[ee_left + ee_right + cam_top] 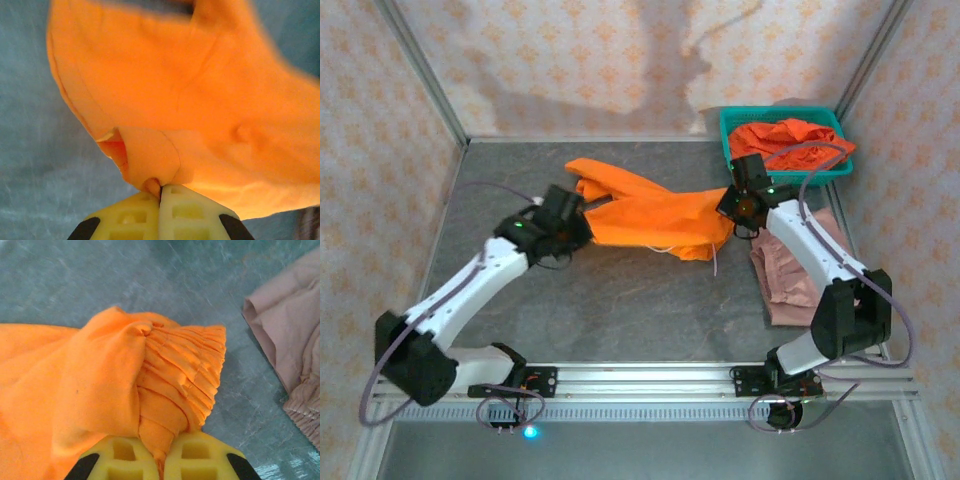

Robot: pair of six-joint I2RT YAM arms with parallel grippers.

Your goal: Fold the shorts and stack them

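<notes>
Bright orange shorts [650,215] stretch across the middle of the table between both arms. My left gripper [582,215] is shut on a fold at their left end; in the left wrist view my left gripper [161,192] pinches the orange shorts [190,90]. My right gripper [730,210] is shut on the gathered waistband at the right end; the right wrist view has my right gripper [162,452] clamped on the ribbed orange shorts [125,385]. Folded dusty pink shorts [790,270] lie at the right, partly under the right arm. More orange shorts [798,143] fill the basket.
A teal plastic basket [732,135] stands at the back right corner. Patterned walls with metal posts enclose the table on three sides. The pink shorts [295,345] lie close to the right of the right gripper. A pale drawstring [714,262] dangles from the orange shorts.
</notes>
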